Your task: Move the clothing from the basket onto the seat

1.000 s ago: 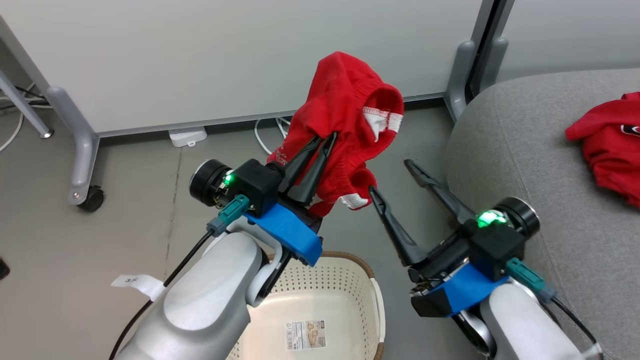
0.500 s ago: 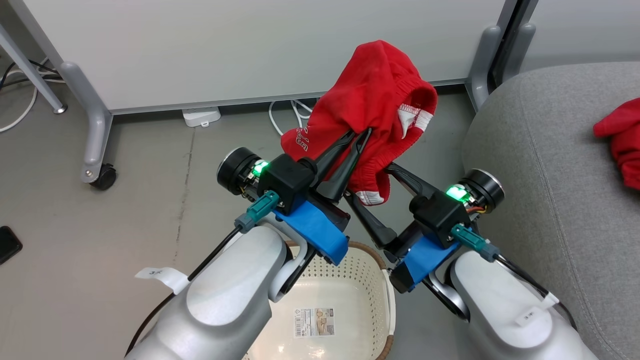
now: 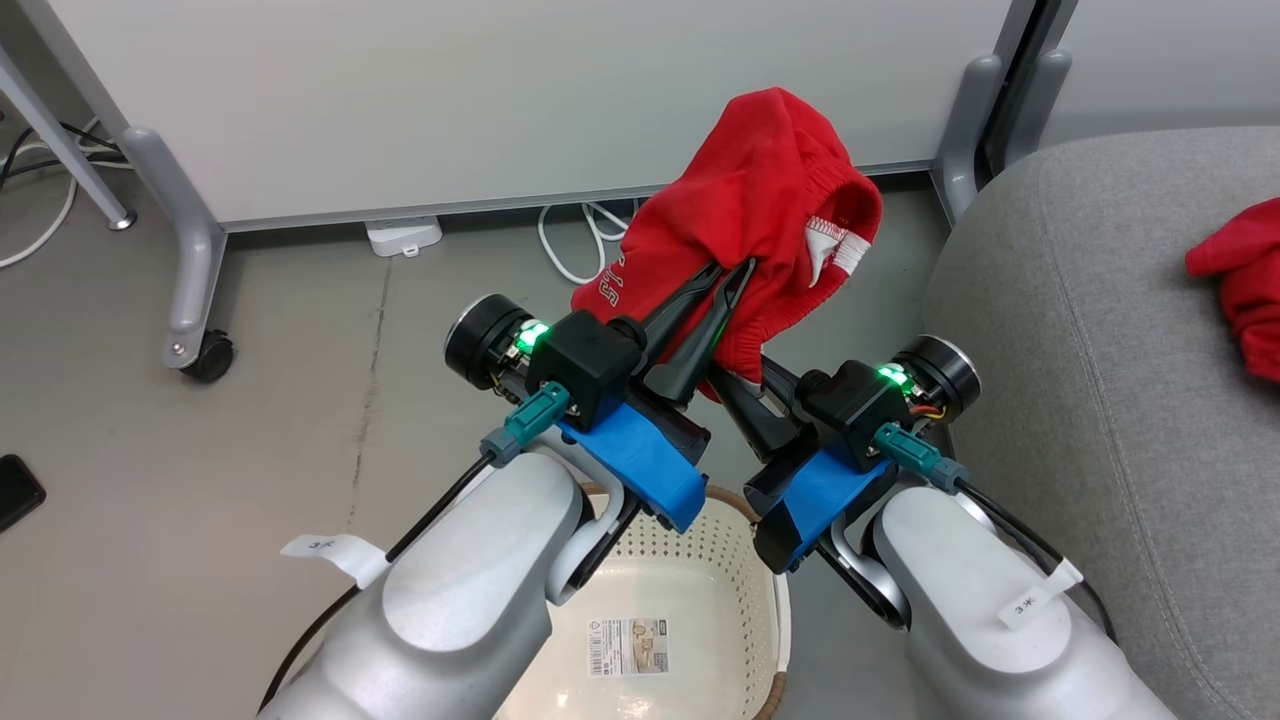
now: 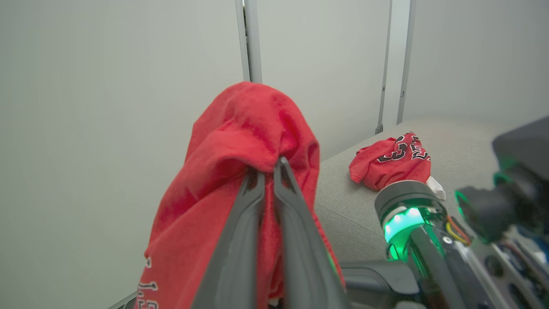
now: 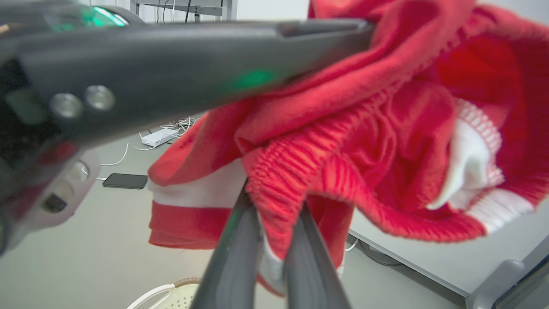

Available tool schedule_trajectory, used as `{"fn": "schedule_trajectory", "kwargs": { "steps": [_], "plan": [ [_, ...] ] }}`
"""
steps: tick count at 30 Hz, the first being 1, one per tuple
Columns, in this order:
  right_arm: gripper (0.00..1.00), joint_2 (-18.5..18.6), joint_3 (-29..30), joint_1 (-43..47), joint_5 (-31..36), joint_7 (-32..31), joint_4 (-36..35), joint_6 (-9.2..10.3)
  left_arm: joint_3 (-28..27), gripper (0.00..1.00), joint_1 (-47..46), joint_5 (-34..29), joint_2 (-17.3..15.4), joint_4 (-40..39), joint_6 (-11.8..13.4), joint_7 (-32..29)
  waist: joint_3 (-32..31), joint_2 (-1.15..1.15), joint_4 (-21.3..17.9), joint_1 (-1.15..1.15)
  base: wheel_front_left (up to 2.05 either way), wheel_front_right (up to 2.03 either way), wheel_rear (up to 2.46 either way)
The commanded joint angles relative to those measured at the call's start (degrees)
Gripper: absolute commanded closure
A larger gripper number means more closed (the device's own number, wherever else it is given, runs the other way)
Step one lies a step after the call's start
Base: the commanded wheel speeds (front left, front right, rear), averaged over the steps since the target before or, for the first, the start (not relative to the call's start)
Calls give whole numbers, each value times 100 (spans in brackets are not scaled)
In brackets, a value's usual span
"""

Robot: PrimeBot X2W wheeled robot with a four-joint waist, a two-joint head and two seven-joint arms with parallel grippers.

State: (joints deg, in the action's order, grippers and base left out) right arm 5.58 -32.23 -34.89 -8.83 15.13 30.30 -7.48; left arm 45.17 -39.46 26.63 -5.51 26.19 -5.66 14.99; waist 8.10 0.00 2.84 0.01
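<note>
One garment (image 5: 386,128) in right end effector (image 5: 274,201).

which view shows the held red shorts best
Head view: the red shorts show nearly whole, with waistband, white trim and lettering. Left wrist view gives a bunched hump with cut-off lettering; the right wrist view a blurred close-up of the waistband.

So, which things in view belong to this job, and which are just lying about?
Job: held red garment, pinched by left end effector and right end effector; second red garment on the seat; basket.
Lying about: dark phone; white power block; cables; partition caster.
</note>
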Motion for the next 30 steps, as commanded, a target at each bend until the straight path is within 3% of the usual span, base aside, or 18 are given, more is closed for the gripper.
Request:
{"fn": "schedule_trajectory", "kwargs": {
  "steps": [1,17,18,19,30],
  "plan": [
    [100,-14,0,-41,-38,3,-11,-3,-32,100,-45,-46,3,10,-15,29,-2,0,-8,-1,0,0,0],
    [100,25,8,30,-155,4,-133,-2,-125,100,-4,-101,6,55,-20,28,-7,0,-18,-1,0,0,0],
    [100,27,7,27,-157,4,-140,-3,-130,54,-5,-95,11,58,-13,28,-2,0,-17,-1,0,0,0],
    [100,30,7,24,-159,4,-146,-2,-140,0,-15,-116,13,57,7,28,0,0,-15,-1,0,0,0],
    [100,70,82,75,-224,4,-179,-2,-278,0,12,-279,7,-54,44,28,15,0,-25,-1,0,0,0]
  ]
}}
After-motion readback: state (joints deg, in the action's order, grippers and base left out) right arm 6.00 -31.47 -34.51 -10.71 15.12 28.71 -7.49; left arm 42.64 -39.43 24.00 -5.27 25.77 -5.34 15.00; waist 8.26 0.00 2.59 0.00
